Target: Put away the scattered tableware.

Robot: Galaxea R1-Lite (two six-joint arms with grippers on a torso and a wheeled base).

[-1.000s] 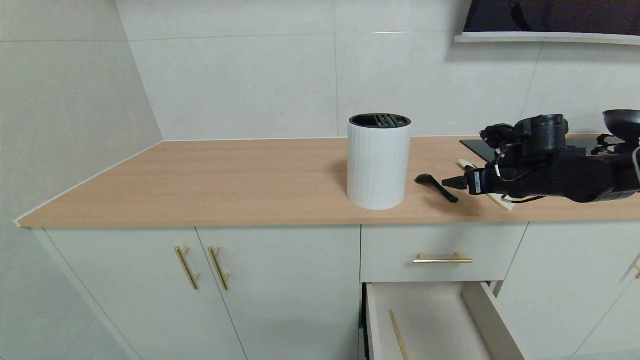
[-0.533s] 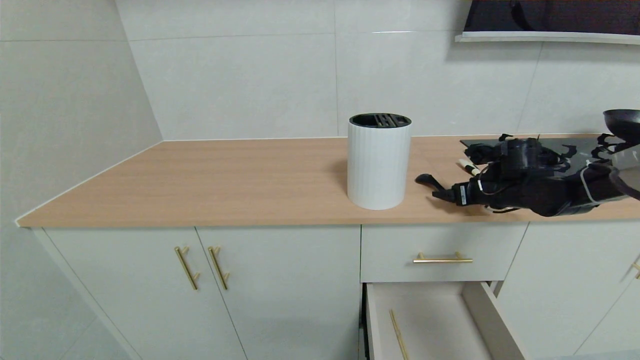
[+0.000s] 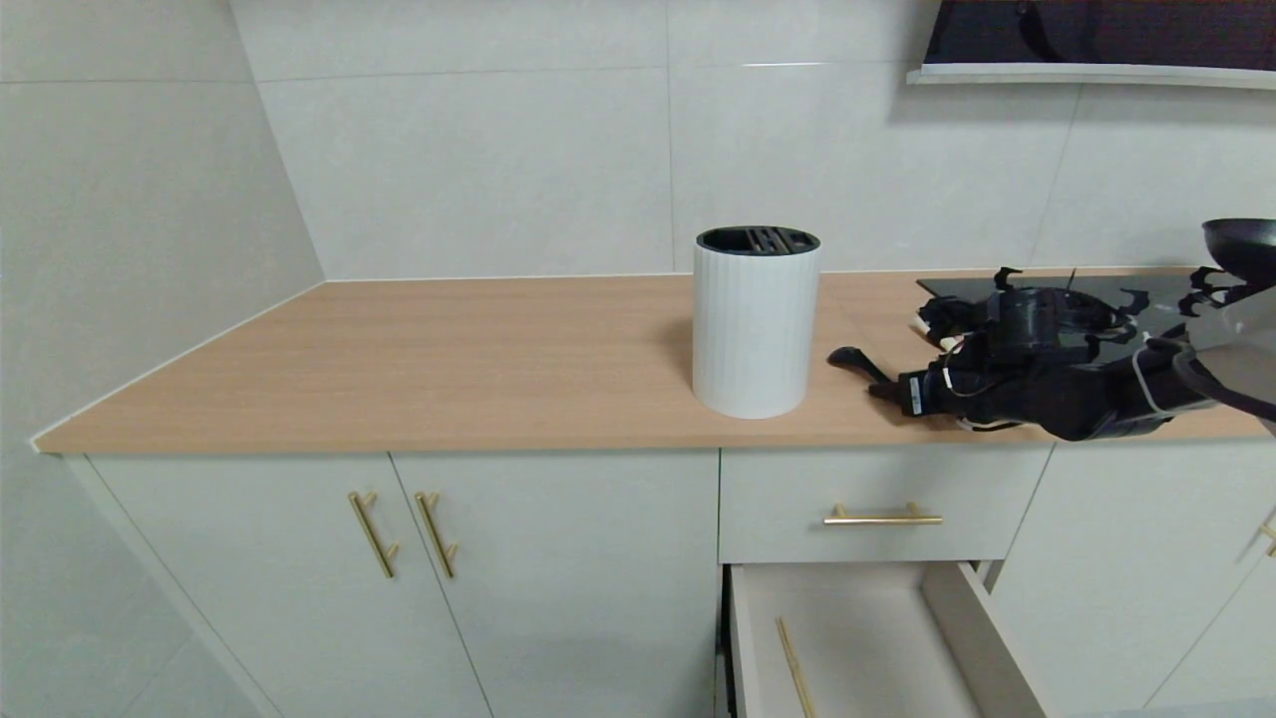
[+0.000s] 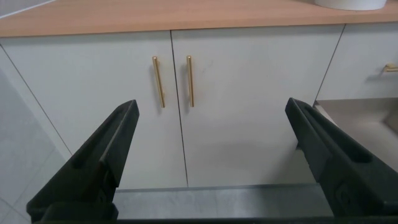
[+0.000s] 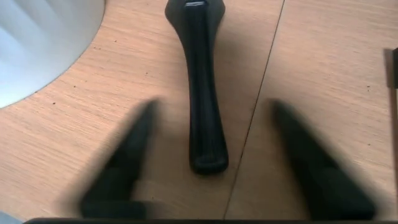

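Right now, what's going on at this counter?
The right tool, partly open, sits low over the wooden counter, straddling the handle of a black utensil and closing on it. The utensil lies flat beside the white ribbed holder. Below, a drawer is pulled open. The left tool hangs open in front of the cabinet doors.

Black utensil [image 5: 202, 93], white ribbed holder [image 3: 755, 339] (black slotted top), pale wood-grain counter [image 3: 449, 359], gold handles [image 3: 882, 518]

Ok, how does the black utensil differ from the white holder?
The utensil is black, slim and lies flat; the holder is white, wide and stands upright. The right gripper, closing, straddles the utensil; the holder stands free. Both rest on the counter, apart.
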